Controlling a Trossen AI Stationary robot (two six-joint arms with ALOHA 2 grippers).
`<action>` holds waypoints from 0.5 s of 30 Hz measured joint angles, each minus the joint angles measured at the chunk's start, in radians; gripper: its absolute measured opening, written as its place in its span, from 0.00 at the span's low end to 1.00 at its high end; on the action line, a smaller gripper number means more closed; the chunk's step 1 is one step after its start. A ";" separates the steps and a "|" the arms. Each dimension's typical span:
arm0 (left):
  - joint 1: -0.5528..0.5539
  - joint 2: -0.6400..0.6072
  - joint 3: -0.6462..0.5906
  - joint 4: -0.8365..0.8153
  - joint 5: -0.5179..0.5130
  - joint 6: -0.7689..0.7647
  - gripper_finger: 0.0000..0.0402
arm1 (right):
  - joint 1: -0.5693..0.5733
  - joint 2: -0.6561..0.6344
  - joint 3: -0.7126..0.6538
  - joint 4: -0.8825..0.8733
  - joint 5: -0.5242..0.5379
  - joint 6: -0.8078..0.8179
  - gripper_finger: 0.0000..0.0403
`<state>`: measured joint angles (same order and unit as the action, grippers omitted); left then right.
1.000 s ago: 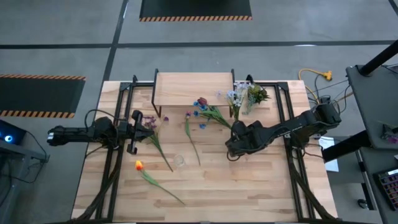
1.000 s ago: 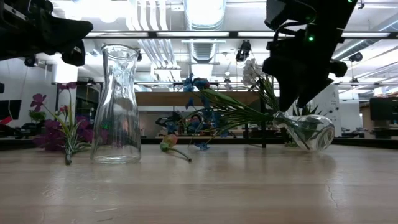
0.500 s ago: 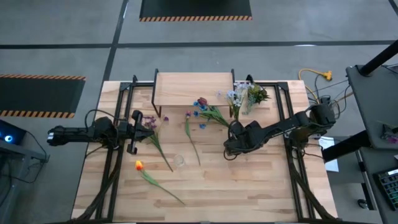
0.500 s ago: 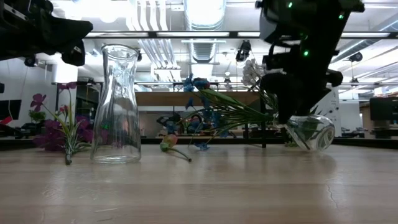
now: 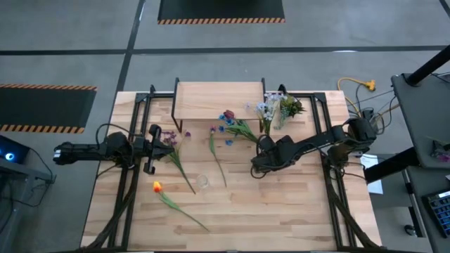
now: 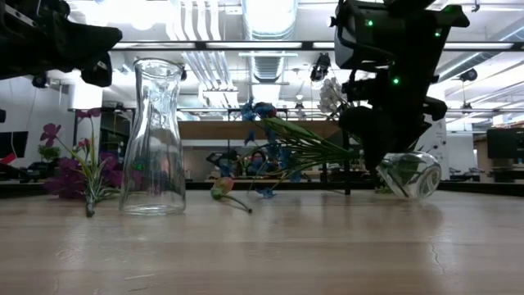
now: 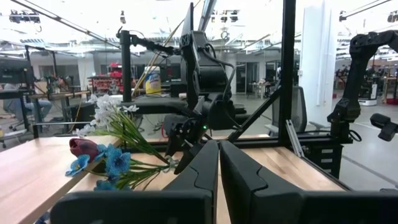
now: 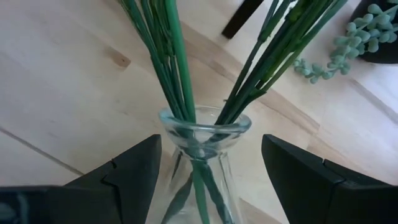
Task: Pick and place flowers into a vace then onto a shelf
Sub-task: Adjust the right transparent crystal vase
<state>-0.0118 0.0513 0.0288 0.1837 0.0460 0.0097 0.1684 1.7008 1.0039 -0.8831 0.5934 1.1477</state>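
A small round-bellied glass vase lies tilted on the table, with green stems running out of its neck to blue, dark red and white blooms. My right gripper is open and slants down over it, one finger on either side of the neck, apart from the glass. Loose flowers lie on the table: a purple one, an orange one and a thin stem. A tall glass carafe stands upright. The shelf is at the far edge. My left gripper waits shut at the left.
A small green potted tuft stands right of the shelf, close to the white blooms. Black frame rails run along both sides of the slatted tabletop. The near half of the table holds the orange flower and the glass carafe.
My right gripper has come down and a little toward the table's left, closing in over the lying vase's neck. Its fingers stay open. The vase and flowers have not moved.
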 joint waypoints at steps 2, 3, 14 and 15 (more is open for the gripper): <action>0.000 0.000 0.000 0.000 0.000 0.000 0.00 | 0.000 0.003 0.000 0.000 -0.001 -0.001 0.66; 0.000 0.000 0.000 0.000 0.000 0.000 0.00 | 0.000 0.003 0.000 0.000 -0.001 -0.002 0.65; 0.000 0.000 0.000 0.000 0.000 0.000 0.00 | 0.001 0.003 0.000 0.001 -0.002 -0.009 0.41; 0.000 0.000 0.000 0.000 0.000 0.000 0.00 | 0.001 0.003 0.000 0.000 -0.002 -0.009 0.38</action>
<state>-0.0116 0.0513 0.0288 0.1837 0.0460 0.0097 0.1692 1.7042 1.0042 -0.8829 0.5911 1.1385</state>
